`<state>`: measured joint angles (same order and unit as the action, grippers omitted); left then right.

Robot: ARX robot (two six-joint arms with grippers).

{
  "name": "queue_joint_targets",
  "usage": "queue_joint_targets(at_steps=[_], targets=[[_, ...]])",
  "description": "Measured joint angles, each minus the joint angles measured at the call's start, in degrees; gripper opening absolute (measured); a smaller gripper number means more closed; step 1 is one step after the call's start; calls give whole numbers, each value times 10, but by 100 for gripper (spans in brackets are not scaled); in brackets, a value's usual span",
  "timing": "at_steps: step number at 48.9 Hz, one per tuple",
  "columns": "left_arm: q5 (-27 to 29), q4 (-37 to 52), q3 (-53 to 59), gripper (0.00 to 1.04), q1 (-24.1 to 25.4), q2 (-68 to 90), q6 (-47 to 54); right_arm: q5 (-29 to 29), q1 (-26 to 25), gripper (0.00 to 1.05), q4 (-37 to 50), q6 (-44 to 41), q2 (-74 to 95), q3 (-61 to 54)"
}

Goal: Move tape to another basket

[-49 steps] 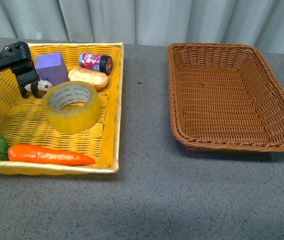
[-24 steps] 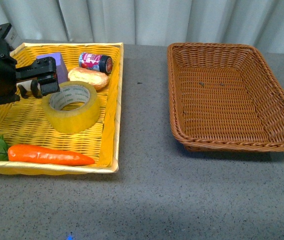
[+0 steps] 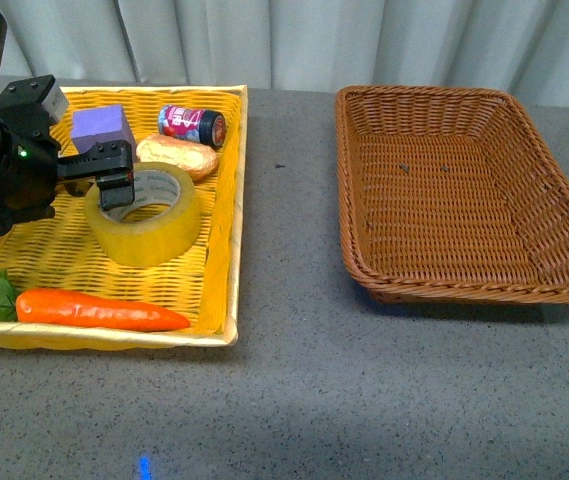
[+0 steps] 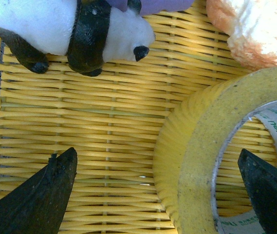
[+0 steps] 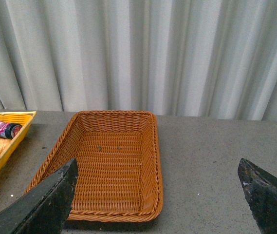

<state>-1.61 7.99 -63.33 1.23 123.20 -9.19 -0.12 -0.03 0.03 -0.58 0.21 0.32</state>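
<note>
My left gripper (image 4: 160,192) hangs spread wide at the tape (image 3: 145,216) — one finger outside the roll above the weave of the yellow basket (image 3: 226,215), the other over the hollow of the core, clamping nothing. The tape lies flat in that yellow basket, just beside the bread roll (image 3: 176,155) and well apart from the brown basket (image 3: 464,190). My right gripper (image 5: 158,202) is spread too — empty, facing the brown basket.
</note>
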Motion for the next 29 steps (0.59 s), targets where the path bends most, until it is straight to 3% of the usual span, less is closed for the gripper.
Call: queue_joint_targets(at_steps=[6, 9, 29], targets=[[-1, -5, -8, 98, 0, 5, -1, 0, 0, 96, 0, 0, 0, 0], [2, -6, -8, 92, 0, 5, 0, 0, 0, 96, 0, 0, 0, 0], [1, -6, -9, 24, -6, 5, -14, 0, 0, 96, 0, 0, 0, 0]])
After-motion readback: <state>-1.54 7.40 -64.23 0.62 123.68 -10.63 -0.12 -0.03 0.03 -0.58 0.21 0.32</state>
